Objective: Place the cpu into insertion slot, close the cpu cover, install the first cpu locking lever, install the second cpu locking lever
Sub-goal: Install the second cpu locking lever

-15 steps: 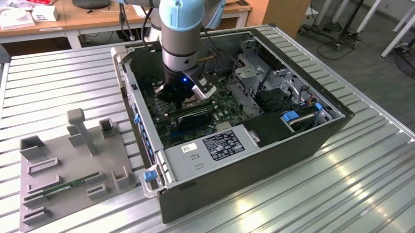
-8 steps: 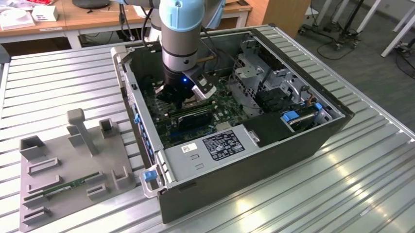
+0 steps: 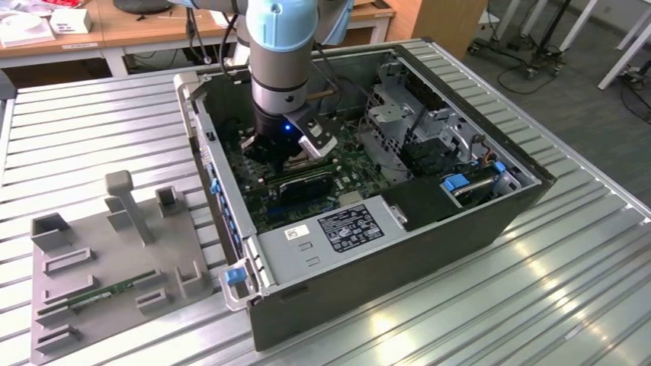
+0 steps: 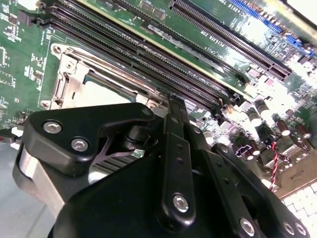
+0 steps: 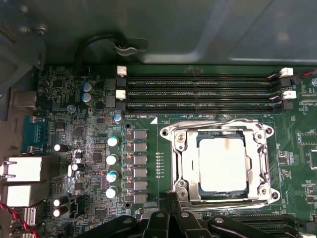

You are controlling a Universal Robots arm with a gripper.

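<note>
Cpu [image 5: 222, 163]: seated in the insertion slot [image 5: 184, 163] on the green board [image 5: 94, 163], pale metal top showing through the cut-out of the cpu cover [image 5: 220, 131], which lies flat over it in the first wrist view. A thin wire lever [image 5: 218, 120] runs along the frame's edge nearest the memory slots [image 5: 198, 91]; whether it is hooked down cannot be told.

Gripper [image 4: 173, 111]: black, its fingers drawn together to a narrow tip with nothing between them, poised just beside the socket edge in the second wrist view. In the exterior view the arm [image 3: 280, 69] reaches down into the open computer case [image 3: 498, 221].

Handling, as a judgement: levers appear to be the step in hand. Press with the closed tip on the lever's end only, sweep it under its hook, and keep off the chip top and the nearby capacitors [image 5: 113, 166].

Containers: computer case holds board, drive cage [image 3: 407, 122] and power supply [image 3: 336, 229]. Grey tray [image 3: 112, 282] outside on the table [image 3: 569, 290] holds one green memory stick [image 3: 102, 294].
</note>
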